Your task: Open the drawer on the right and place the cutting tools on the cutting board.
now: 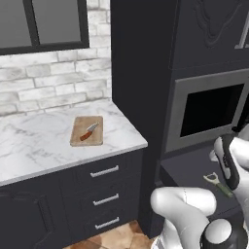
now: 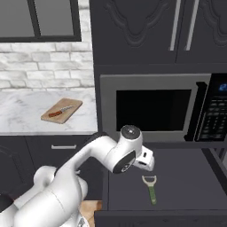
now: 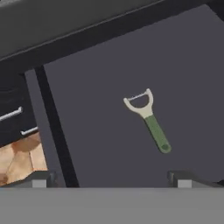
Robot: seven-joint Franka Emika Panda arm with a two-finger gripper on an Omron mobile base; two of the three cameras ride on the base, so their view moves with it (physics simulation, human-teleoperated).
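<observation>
The wide dark drawer stands pulled out below the built-in oven. On its floor lies the green-handled peeler, cream head toward the oven, also visible as the peeler in the hand view and the peeler in the left base view. My gripper hovers open above the drawer, a little above and left of the peeler, nothing between its fingertips. The gripper hangs just over the drawer's back left part. The wooden cutting board rests on the marble counter with the brown-handled knife lying on it.
A silver-framed oven sits directly above the open drawer. Three narrow drawers with silver bar handles are under the counter. A tall dark cabinet separates counter and oven. The drawer's front wall rises near my base.
</observation>
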